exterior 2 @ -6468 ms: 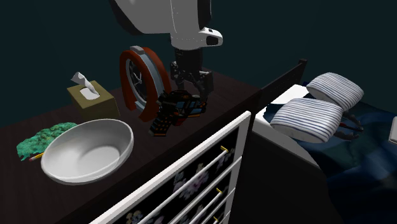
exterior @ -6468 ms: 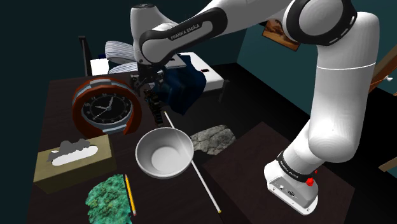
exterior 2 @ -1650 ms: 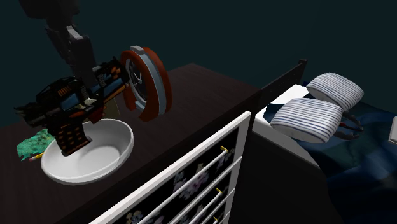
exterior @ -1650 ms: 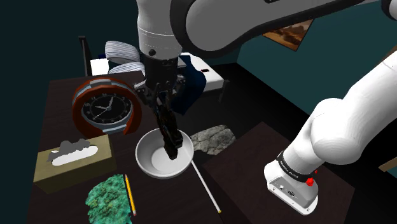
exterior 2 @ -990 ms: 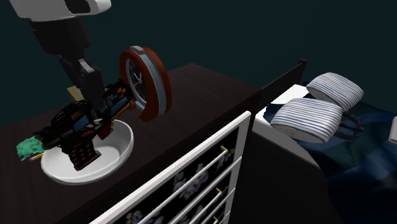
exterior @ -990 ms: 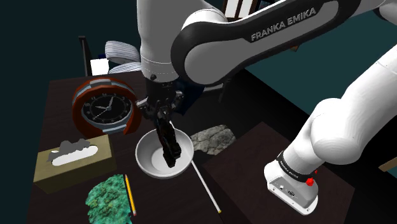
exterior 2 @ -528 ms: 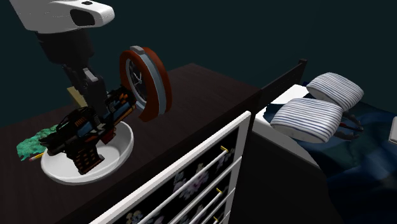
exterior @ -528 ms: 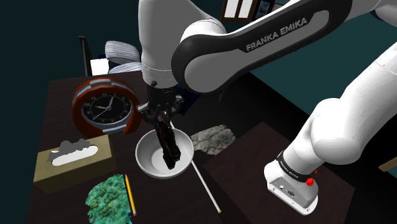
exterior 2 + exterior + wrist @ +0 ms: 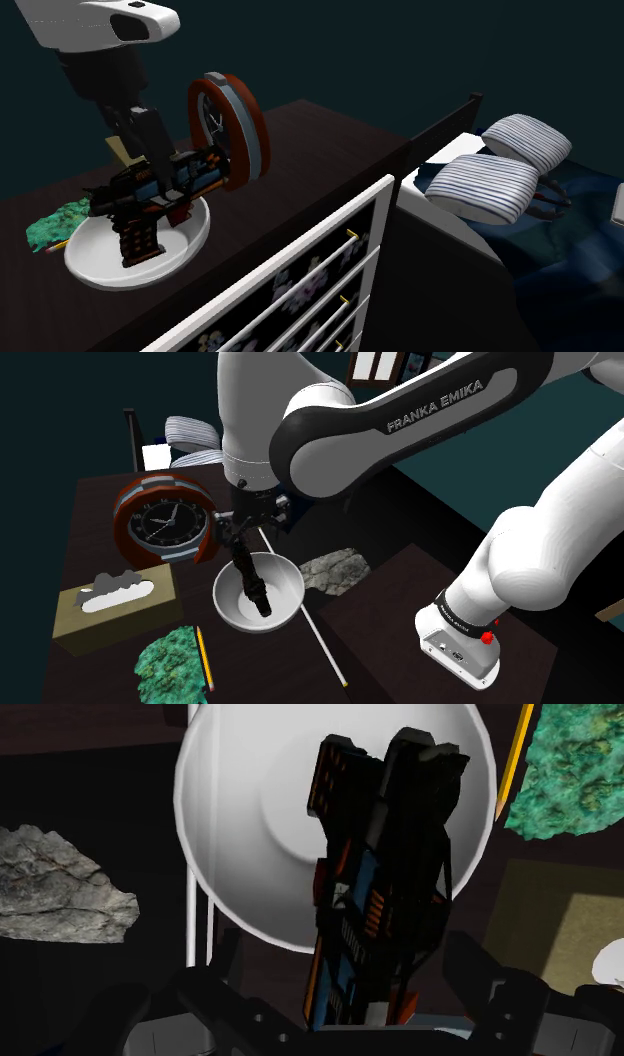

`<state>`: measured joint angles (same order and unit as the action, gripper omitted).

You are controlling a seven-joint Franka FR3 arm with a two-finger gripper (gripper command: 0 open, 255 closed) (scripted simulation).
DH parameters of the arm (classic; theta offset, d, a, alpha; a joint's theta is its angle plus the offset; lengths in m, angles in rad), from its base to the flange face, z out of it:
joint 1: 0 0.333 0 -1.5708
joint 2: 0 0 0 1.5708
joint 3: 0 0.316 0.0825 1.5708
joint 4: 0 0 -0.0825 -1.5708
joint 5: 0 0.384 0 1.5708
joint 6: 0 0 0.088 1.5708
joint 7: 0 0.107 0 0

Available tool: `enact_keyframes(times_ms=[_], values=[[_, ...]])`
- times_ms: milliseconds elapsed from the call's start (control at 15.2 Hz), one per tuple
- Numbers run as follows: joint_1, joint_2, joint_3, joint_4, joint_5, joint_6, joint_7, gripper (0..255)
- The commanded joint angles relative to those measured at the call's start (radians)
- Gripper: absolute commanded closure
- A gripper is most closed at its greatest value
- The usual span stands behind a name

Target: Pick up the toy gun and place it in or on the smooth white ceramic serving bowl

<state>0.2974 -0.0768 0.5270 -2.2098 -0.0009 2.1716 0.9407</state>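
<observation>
A: Since half a second ago the toy gun (image 9: 250, 580) has tipped toward the clock and its grip sits down in the bowl. Claw fingers spread wider, arm in the same spot
B: ok, big to small. arm?
A: White arm (image 9: 380, 422) arcs from the stand at the shoulder view's lower right, over the dark table (image 9: 95, 512), wrist pointing down above the bowl
B: on the table?
A: Round red-rimmed clock (image 9: 163, 522), upright, near the bowl on the shoulder view's left. Tan tissue box (image 9: 115, 607) in front of the clock. Green rock (image 9: 170, 662) with a pencil (image 9: 204, 657) just beside it. Grey rock (image 9: 335, 570) on the bowl's other side
B: bowl, gun?
A: White bowl (image 9: 285, 587) near the table's edge, thin white stick (image 9: 325, 642) running past its rim. Gun is black with orange and blue bits, grip on the bowl's floor, body leaning up out over the rim
B: claw?
A: Claw (image 9: 248, 532) just above the bowl, fingers apart on either side of the gun's upper end, not clamped on it
</observation>
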Motion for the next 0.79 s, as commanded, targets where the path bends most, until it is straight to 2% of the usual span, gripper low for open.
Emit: enact_keyframes(times_ms=[0,198,726], values=[[0.000,-0.017,-0.002,0.019,0.010,-0.033,-0.007,0],[0.001,-0.057,-0.009,0.077,0.031,-0.126,-0.024,0],[0.001,-0.057,-0.009,0.077,0.031,-0.126,-0.024,0]])
